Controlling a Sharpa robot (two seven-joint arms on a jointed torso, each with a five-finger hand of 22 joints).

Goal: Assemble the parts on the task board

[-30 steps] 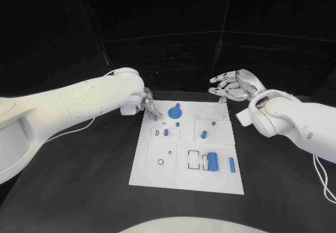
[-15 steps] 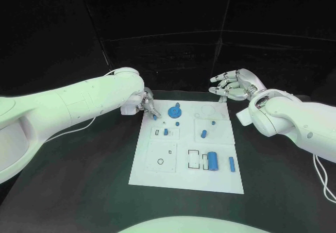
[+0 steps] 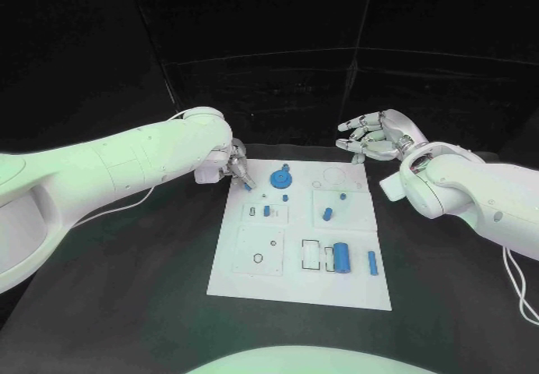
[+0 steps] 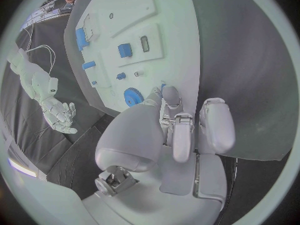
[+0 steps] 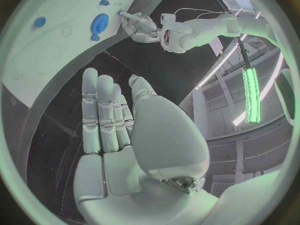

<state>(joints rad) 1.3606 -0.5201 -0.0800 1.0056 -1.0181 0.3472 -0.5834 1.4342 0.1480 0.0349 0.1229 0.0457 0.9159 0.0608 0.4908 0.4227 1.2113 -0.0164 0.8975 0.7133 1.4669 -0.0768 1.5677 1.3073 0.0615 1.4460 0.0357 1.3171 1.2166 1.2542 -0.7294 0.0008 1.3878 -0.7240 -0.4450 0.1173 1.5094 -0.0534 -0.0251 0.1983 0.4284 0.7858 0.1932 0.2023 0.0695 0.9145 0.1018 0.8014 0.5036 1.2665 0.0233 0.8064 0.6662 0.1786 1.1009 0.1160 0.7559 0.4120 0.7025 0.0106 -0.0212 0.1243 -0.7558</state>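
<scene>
Left hand [image 3: 233, 167] fingers apparently pinching blue part [image 3: 247, 185] at task board [image 3: 281, 292] edge | right hand [image 3: 376, 137] fingers spread, beyond far edge

Black table [image 3: 124, 304] with matte top. On the table near its left side, in the head view, a thin white cable [image 3: 126, 204], curved. At the table's right edge, a second white cable [image 3: 519, 292]. Behind the table's far edge, black backdrop [image 3: 281, 78].

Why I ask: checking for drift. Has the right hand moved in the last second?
No. The right hand hangs at the same spot beyond the white board's far right corner, fingers spread.
</scene>
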